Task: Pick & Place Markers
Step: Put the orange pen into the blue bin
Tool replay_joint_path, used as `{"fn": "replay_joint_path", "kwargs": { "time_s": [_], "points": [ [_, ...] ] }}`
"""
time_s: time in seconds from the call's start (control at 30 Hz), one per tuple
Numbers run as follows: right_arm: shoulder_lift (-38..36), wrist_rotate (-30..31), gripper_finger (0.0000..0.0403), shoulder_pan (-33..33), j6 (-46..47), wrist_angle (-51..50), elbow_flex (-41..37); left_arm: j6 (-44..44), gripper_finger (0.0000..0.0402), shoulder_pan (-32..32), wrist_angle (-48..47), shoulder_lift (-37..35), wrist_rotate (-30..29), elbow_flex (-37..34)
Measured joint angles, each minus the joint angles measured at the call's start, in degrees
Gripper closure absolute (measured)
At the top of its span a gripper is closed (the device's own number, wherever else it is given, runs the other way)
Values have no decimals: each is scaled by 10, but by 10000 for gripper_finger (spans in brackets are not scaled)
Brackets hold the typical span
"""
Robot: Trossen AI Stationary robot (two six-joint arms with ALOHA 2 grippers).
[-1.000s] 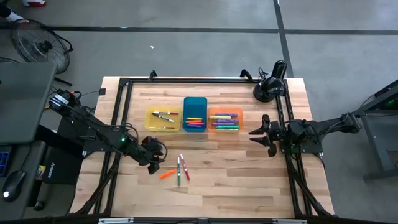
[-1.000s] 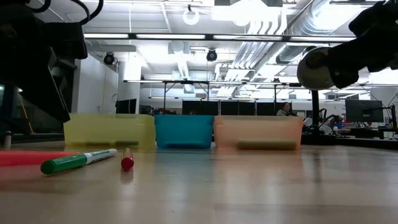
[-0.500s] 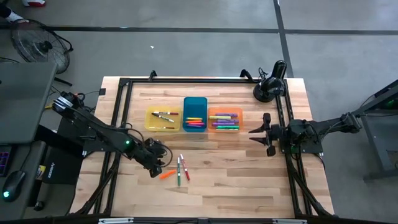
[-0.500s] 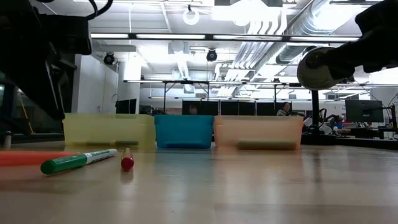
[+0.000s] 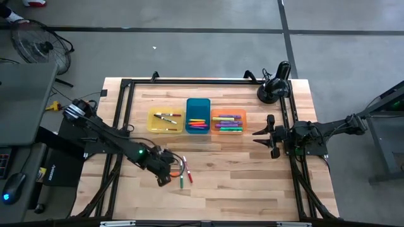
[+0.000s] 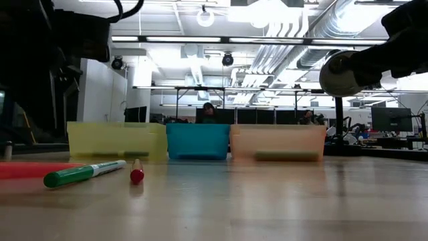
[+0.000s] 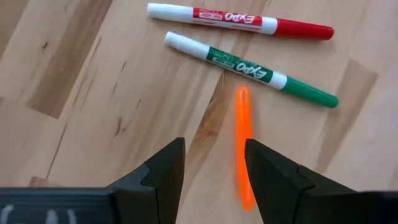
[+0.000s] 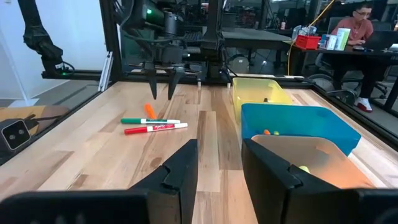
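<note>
Your left gripper [image 7: 213, 165], jaws open and empty, hovers over the orange marker [image 7: 244, 144] lying beside the green marker [image 7: 251, 69]; it looks light, stiff, smooth, so pinch mid-barrel.

L gripper [image 5: 168, 171] over loose markers [image 5: 184, 171]; R gripper [image 5: 262, 134] by orange tray [image 5: 228, 112].

Probably a robotics lab: exposed ceiling ducts [image 6: 281, 27], workbenches [image 6: 221, 90], and a person at a desk [image 8: 359, 28].
</note>
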Motion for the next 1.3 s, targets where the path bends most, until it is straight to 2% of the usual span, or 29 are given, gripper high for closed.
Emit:
{"fn": "replay_joint_path", "kwargs": {
  "time_s": [0.17,0.47,0.7,1.1,1.3],
  "points": [
    [0,0,290,0,0,1,0,-18,236,0,-58,40,1,48],
    [0,-1,290,0,0,0,0,-19,236,0,-69,100,31,102],
    [0,-1,290,0,0,0,0,-30,236,4,-89,136,32,139],
    [0,-1,290,0,0,0,1,-6,236,35,-114,188,101,148],
    [0,-1,290,0,0,1,1,25,236,34,-123,201,108,149]
  ]
}}
